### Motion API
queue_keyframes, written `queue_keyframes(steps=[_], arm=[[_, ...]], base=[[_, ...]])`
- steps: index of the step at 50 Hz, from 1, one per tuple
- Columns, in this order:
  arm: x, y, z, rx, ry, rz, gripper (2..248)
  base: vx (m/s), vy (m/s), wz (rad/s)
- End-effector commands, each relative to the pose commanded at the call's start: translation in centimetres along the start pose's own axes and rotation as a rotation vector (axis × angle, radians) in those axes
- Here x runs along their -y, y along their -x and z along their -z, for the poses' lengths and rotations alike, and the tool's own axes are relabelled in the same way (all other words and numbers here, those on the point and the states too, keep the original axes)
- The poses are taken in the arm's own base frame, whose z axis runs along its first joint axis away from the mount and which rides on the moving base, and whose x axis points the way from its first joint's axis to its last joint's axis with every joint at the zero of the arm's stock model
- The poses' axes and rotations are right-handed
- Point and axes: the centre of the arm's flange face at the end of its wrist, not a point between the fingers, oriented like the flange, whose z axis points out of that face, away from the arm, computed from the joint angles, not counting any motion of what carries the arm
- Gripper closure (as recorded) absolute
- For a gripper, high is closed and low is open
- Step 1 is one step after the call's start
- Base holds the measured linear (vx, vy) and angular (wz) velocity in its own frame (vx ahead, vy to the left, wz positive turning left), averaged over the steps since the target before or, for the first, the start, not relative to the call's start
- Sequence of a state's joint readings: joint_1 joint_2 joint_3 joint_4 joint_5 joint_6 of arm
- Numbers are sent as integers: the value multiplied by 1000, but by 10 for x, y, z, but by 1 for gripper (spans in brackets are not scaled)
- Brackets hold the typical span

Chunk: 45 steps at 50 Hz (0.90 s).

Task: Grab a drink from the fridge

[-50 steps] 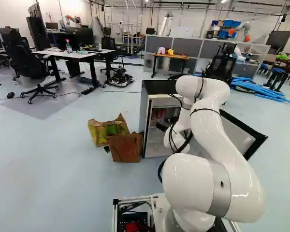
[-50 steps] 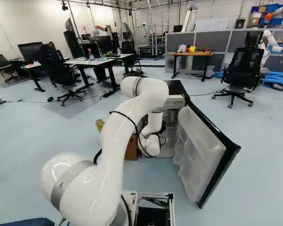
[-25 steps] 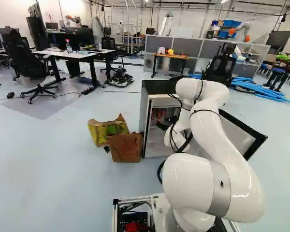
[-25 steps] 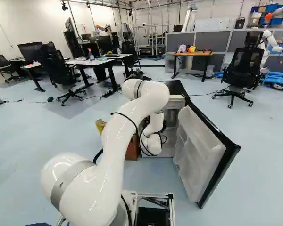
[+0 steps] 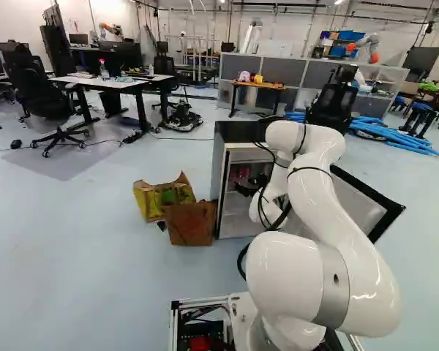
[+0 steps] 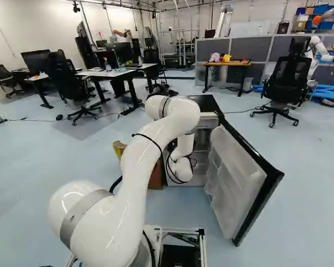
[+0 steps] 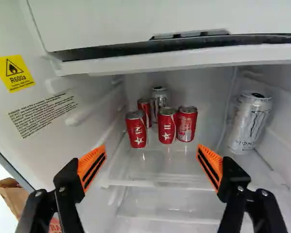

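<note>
Inside the fridge [image 7: 53, 160], white-lettered red cans [image 7: 167, 127], yellow warning label [image 7: 12, 73]

Pale floor [image 5: 73, 256], white wall [image 6: 39, 22], desk [image 6: 227, 64] (wood-topped)

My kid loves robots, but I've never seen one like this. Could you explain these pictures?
The machine is one white arm on a moving base. Two pictures look past it from the base's left and right; both show one small fridge, its door open. The third looks along the black pincer from the wrist. There, four red cans, a silver can and a larger silver can stand inside. The pincer is open, holding nothing.
</note>
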<state>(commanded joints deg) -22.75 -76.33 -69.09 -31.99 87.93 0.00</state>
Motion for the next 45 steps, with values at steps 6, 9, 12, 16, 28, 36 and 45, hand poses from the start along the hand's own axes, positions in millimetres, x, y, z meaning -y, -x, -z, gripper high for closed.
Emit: queue_keyframes(steps=[6, 9, 12, 16, 28, 36, 45], arm=[[1, 1, -5, -1, -29, 6, 3], [1, 2, -7, -1, -43, 10, 3], [2, 3, -10, 1, -56, 13, 3], [2, 5, -14, 4, -72, 18, 3], [0, 7, -25, -2, -91, 32, 3], [-4, 9, -32, -14, -91, 41, 3], [-8, 10, -39, -28, -91, 50, 3]], base=[[0, 0, 0], [0, 0, 0], [0, 0, 0], [0, 0, 0], [0, 0, 0], [0, 0, 0], [0, 0, 0]])
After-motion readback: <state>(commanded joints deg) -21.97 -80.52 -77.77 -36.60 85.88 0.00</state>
